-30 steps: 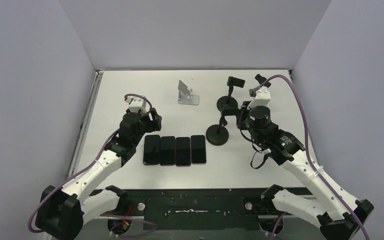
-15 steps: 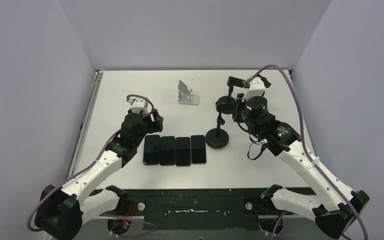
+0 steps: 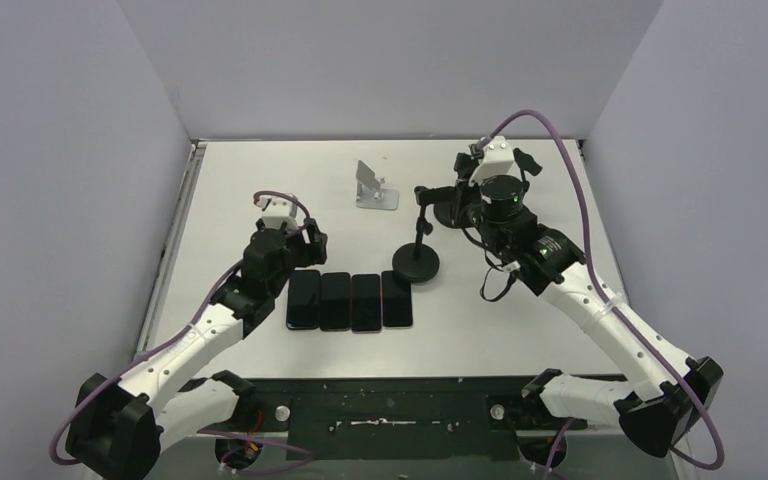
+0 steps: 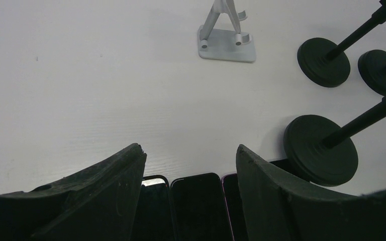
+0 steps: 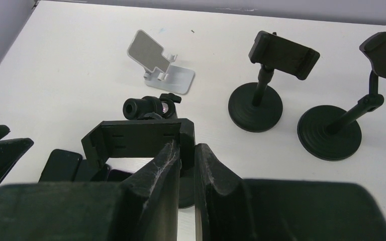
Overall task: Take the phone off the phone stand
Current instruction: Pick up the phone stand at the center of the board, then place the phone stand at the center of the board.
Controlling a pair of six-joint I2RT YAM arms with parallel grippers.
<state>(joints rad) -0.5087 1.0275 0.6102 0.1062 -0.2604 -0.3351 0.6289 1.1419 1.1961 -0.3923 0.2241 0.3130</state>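
The right fingers [image 5: 158, 168], pressed together, pinch the black plastic clamp [image 5: 135, 138] of a round-based black stand [image 3: 415, 263]. Just beside its base, four dark flat phones [image 3: 351, 300] lie at lower centre of the top view. A tilting pull could topple the stand onto them. The left fingers [image 4: 110, 183] are spread.

Four dark phones [image 3: 350, 300] lie flat, side by side, in a row near the middle of the white table [image 3: 250, 170], and the left gripper [image 3: 309, 240] hangs just beyond the row's left end. Further back stands a small silver stand [image 3: 373, 188] with its plate tilted, and just past the row's right end is a black stand [image 3: 416, 263] on a round base, its thin pole rising to a head that meets the right gripper [image 3: 448, 196]. A second black stand [image 3: 444, 213] is mostly hidden by the right arm in the top view, but the right wrist view shows it whole.
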